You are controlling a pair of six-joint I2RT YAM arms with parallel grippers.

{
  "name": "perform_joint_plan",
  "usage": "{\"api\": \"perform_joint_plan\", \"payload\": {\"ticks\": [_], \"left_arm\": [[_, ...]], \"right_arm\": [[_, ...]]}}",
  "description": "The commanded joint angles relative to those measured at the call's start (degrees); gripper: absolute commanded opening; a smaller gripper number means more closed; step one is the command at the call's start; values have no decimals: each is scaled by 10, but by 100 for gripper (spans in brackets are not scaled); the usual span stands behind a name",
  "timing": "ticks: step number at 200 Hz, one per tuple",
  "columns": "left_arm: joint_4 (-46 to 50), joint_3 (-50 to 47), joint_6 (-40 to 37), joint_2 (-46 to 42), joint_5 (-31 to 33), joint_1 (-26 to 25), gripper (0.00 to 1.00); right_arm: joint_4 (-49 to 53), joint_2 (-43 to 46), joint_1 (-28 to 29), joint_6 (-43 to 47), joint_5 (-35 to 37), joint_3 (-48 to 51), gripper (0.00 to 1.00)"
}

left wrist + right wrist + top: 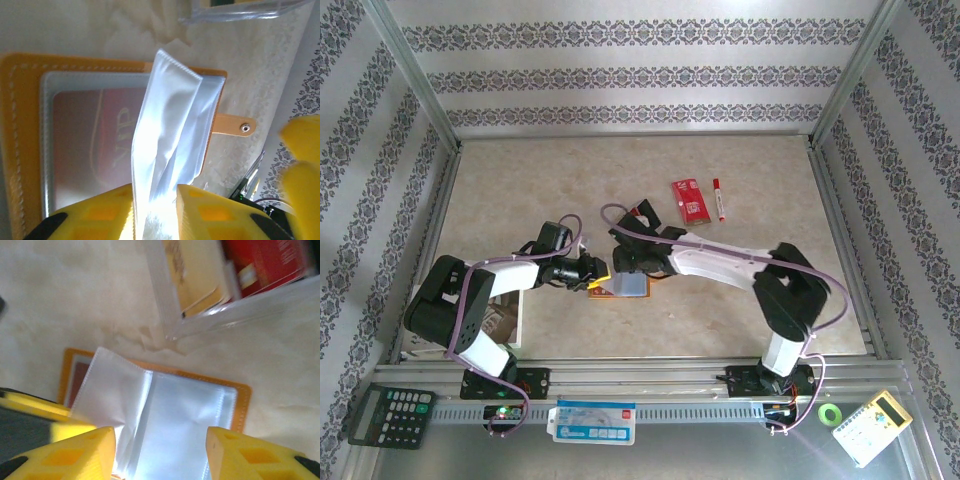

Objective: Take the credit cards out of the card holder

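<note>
Left side first: the left gripper (155, 196) was partly open around 1 clear pocket leaf (170, 115), its yellow fingers (107, 212) apart on either side, with the leaf upright off the open card holder (22, 140). The holder lay flat on the table (75, 25), just in front of that gripper and under it. In the flat pocket left of the raised leaf sat 1 red card (95, 145) with gold lettering, fully sheathed, no edge poking out. Whether the other pockets held cards could not be told. That card looked light, stiff and slick. The film around it looked soft and floppy and would likely buckle if squeezed, so the place to take hold seemed to be a card's short edge at the pocket mouth, once nudged clear. Further right, the orange tab (232, 125) stuck out from the holder's edge onto bare table. Over on the right, the right gripper (160, 442) hung above the spread pockets with its jaws wide apart and nothing in them, the holder directly beneath and the red card off toward its left finger.
</note>
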State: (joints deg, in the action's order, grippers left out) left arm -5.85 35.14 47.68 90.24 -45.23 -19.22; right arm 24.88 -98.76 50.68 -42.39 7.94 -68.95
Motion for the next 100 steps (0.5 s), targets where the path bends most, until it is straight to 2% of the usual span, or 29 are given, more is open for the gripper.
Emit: {"api": "perform_joint_plan", "payload": {"ticks": [1, 52, 100], "left_arm": [[-56, 0, 33, -21, 8, -21, 32], [-93, 15, 62, -19, 31, -65, 46], [-70, 45, 55, 24, 65, -93, 59]], "right_arm": [[-24, 48, -11, -38, 49, 42, 52], [-63, 142, -41, -63, 88, 124, 53], [-74, 173, -59, -70, 84, 155, 53]]}}
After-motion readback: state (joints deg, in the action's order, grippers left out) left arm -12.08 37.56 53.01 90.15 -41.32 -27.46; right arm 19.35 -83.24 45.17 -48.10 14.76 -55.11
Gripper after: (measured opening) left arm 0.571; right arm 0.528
